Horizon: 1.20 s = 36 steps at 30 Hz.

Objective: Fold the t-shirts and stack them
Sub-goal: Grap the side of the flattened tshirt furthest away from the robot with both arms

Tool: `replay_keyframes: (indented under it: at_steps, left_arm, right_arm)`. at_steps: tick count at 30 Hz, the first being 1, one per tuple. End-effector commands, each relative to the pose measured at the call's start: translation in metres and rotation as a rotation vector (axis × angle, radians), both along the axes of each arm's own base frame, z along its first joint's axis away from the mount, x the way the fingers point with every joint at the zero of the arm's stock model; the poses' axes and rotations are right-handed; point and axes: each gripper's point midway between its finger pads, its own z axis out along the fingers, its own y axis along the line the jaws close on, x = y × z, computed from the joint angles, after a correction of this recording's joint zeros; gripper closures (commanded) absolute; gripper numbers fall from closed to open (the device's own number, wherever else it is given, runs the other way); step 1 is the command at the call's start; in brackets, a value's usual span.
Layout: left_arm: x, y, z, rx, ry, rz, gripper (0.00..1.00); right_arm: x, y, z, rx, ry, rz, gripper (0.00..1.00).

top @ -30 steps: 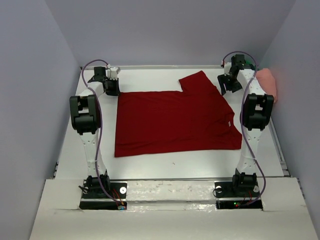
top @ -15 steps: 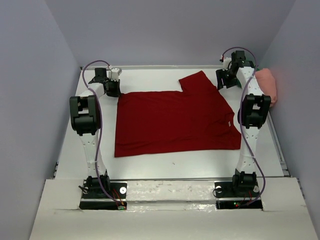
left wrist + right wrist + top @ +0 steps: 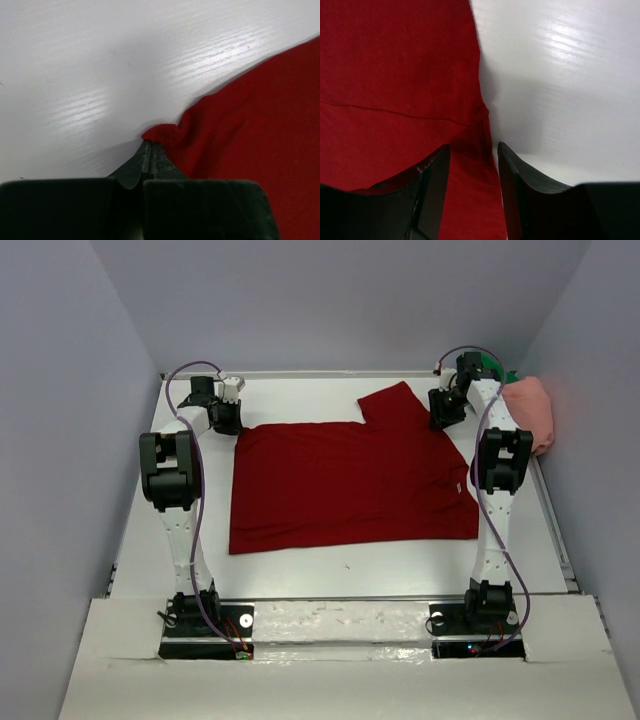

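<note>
A dark red t-shirt lies spread flat across the middle of the table, one sleeve pointing to the far side. My left gripper is at the shirt's far left corner, shut on a small pinched fold of the red cloth; its fingertips meet with no gap. My right gripper stands open at the shirt's far right edge by the sleeve. In the right wrist view its fingers straddle the red hem. A salmon pink t-shirt and a bit of green t-shirt lie bunched at the far right.
The white table is bounded by grey walls on the left, back and right. A raised white ledge carries both arm bases at the near edge. The bunched shirts sit against the right wall beside the right arm.
My right gripper has shifted to the left onto the shirt's right edge, and its jaws have narrowed. My left gripper has stayed fully closed on the corner.
</note>
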Motion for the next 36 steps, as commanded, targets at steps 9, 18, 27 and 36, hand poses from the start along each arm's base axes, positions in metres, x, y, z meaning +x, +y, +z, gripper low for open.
replay_keyframes:
  at_steps: [9,18,27,36]
  left_arm:
    - [-0.01,-0.006,0.018,-0.003,-0.015,-0.031,1.0]
    - [-0.011,-0.006,0.016,-0.002,-0.007,-0.036,1.0]
    - [-0.012,-0.006,0.012,0.005,0.0,-0.039,1.0]
    - [-0.012,-0.006,0.007,0.009,0.01,-0.042,1.0]
  right_arm:
    - [0.014,0.002,0.002,0.005,-0.03,0.013,0.52]
    - [0.024,0.005,-0.003,0.023,-0.052,0.031,0.52]
    - [0.032,0.012,-0.003,0.059,-0.087,0.06,0.52]
    - [0.04,0.018,-0.002,0.087,-0.119,0.082,0.52]
